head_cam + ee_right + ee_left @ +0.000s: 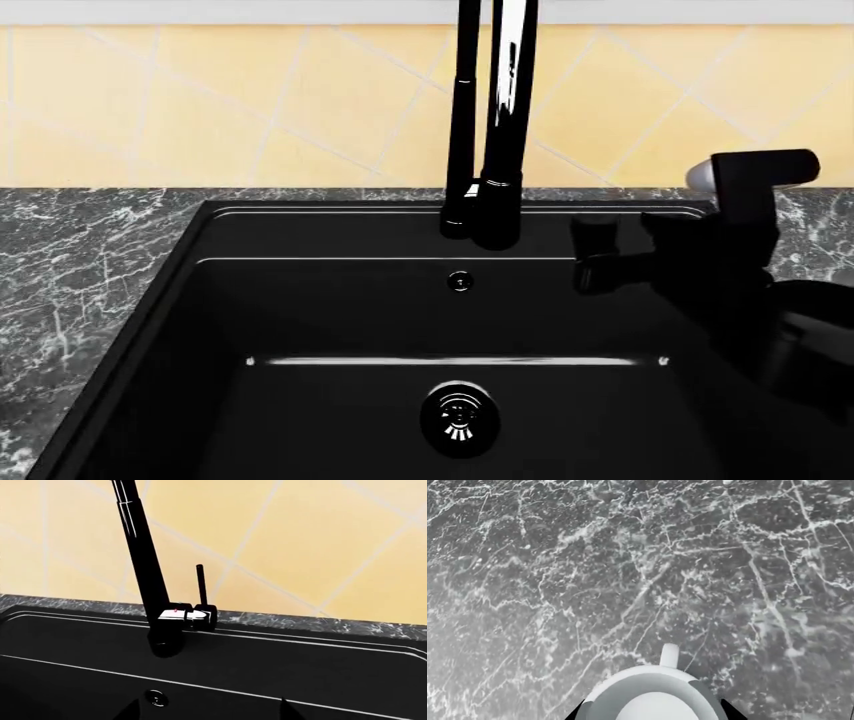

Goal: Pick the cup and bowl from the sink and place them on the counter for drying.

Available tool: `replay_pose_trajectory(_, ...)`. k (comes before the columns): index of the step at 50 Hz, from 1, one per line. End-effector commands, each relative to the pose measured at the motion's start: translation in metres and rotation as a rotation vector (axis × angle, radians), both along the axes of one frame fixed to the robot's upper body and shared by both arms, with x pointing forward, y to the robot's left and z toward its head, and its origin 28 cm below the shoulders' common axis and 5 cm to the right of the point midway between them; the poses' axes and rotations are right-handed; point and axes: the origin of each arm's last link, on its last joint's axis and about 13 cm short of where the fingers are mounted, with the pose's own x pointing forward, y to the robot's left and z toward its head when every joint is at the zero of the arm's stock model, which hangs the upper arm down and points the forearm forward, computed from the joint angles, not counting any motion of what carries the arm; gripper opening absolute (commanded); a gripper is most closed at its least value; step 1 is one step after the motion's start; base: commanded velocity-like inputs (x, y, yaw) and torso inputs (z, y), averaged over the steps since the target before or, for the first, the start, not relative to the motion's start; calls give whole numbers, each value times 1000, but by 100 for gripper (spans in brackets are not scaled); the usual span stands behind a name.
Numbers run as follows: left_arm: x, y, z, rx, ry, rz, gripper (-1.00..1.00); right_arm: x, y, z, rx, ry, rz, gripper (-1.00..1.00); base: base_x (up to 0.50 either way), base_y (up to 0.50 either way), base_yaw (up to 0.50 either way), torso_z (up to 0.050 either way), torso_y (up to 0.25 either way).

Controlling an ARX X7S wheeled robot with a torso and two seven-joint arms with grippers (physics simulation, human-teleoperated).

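Note:
In the left wrist view the white cup (654, 692) sits between the two black fingertips of my left gripper (654, 714), which is shut on it above the marble counter (627, 555). The cup's small white handle pokes out just beyond its rim. The black sink (334, 300) holds no dishes in the head view. My right gripper (594, 253) hangs over the sink's right side, open and empty; its fingertips stand wide apart in the right wrist view too (208, 711). The left arm is outside the head view.
The tall black faucet (494, 120) rises at the sink's back edge, with its lever (200, 582) beside it. A round drain (459, 417) and overflow hole (459, 281) mark the basin. Marble counter (80, 260) flanks the sink on the left; a yellow tiled wall (200, 100) stands behind.

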Motion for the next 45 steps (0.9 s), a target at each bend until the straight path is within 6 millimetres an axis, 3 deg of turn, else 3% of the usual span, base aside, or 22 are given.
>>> replay_pose_trajectory(1, -2, 3, -15, -46, 8, 5, -100, 3, 3, -2, 0, 9, 11, 100, 0, 0, 0, 0, 0)
replay_pose_trajectory(8, -7, 8, -20, -85, 5, 14, -100, 1, 4, 2, 1, 0, 13, 100, 0, 0, 0, 0, 0)
replay_pose_trajectory(12, -2, -3, -14, -88, 3, -38, -100, 0, 4, 7, 4, -16, 14, 100, 0, 0, 0, 0, 0)
replay_pose_trajectory(23, -4, 1, -35, -119, 31, -24, -100, -2, 3, 2, 3, -6, 13, 100, 0, 0, 0, 0, 0)
replay_pose_trajectory(24, -4, 1, -27, -109, 4, -5, 100, -1, 4, 0, 3, -2, 18, 100, 0, 0, 0, 0, 0)
replay_pose_trajectory(34, 3, -7, -5, -56, -42, -35, 100, -1, 4, -2, 7, -6, 17, 100, 0, 0, 0, 0, 0)
replay_pose_trajectory(45, 3, 0, 16, -3, -83, -27, 100, -1, 4, -2, 12, -7, 19, 100, 0, 0, 0, 0, 0)
